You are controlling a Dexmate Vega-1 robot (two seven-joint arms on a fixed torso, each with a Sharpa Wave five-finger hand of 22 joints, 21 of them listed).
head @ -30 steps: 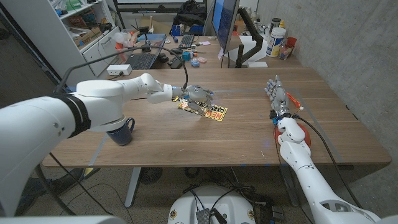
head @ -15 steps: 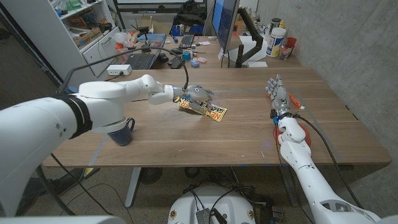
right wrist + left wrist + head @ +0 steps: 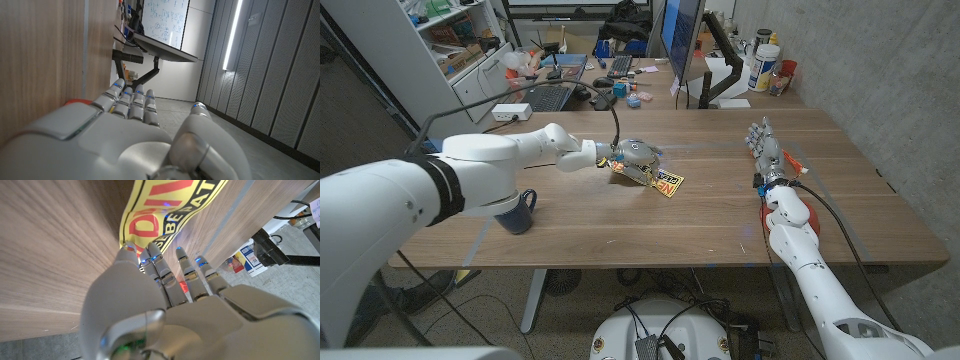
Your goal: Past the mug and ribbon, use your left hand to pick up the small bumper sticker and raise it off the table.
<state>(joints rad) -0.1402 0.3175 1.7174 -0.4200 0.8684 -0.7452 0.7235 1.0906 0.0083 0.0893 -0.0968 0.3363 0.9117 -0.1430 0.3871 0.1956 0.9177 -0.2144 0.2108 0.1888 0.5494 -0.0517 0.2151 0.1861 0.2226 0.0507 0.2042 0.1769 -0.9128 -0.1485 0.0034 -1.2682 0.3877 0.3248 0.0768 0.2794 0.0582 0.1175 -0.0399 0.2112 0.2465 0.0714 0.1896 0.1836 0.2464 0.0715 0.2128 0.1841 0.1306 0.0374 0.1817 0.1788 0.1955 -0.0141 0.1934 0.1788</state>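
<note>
Sticker [image 3: 658,180] in left hand [image 3: 634,157] fingers [image 3: 150,262], on table [image 3: 720,215].

Left arm is stretched out across the middle of the counter [image 3: 720,215], with the left hand [image 3: 633,157] pinching the sticker [image 3: 660,181] between thumb and fingers [image 3: 155,262], the other fingertips lined up close beside them in the wrist view. Right arm lies along the right side, and the right hand [image 3: 764,150] stands on its edge with the fingers [image 3: 131,100] straight, held together, and gripping nothing.
</note>
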